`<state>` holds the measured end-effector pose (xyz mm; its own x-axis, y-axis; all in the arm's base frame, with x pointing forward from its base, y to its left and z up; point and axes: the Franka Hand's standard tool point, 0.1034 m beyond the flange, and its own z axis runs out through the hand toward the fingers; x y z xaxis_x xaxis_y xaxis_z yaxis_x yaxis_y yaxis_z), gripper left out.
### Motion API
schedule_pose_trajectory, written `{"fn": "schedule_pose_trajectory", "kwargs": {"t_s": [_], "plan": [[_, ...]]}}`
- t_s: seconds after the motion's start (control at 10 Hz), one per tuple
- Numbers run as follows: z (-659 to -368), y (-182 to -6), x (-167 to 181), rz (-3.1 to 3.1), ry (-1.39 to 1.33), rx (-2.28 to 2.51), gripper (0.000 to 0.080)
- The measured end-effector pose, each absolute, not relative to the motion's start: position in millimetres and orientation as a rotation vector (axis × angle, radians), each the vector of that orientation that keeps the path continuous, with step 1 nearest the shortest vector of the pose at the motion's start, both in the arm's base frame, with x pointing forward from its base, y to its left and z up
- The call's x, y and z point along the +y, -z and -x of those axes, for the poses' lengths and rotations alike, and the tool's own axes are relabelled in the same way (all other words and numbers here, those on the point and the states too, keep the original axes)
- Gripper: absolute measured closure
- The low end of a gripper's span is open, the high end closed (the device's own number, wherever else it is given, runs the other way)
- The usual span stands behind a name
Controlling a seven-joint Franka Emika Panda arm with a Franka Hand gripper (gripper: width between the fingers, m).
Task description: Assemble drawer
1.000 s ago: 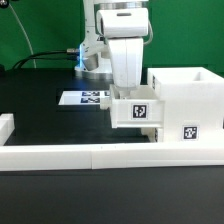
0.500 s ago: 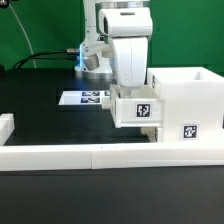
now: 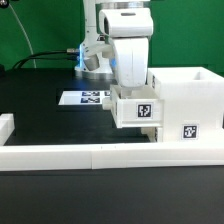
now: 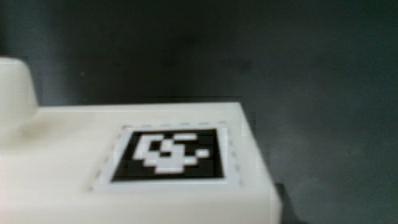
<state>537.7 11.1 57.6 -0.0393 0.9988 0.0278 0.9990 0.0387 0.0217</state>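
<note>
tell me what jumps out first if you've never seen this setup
The white arm stands mid-scene, coming down onto a small tagged tray sticking out of the tall white casing on the exterior view's right; its jaws are hidden. In the wrist view, the tray's black-and-white tag fills much of the picture. A long white rail runs along the front.

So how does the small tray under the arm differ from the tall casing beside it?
The tray is smaller and shallower than the casing. The tray sits raised, partly slid into the casing's side, while the casing stands behind the low rail. The tray's tag sits higher than the casing's. Both are white plastic with black-and-white square tags.
</note>
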Motion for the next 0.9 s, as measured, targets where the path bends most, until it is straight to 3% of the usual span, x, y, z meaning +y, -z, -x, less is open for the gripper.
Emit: {"fn": "schedule_pose_trajectory", "kwargs": {"t_s": [0.7,0.8,0.9], "plan": [[-537.6,-56.4,18.8,2.165,0.062,-2.265,0.0757],[-535.6,-58.2,18.8,2.191,0.061,-2.241,0.057],[-534.2,-61.2,19.0,2.208,0.062,-2.228,0.0432]]}}
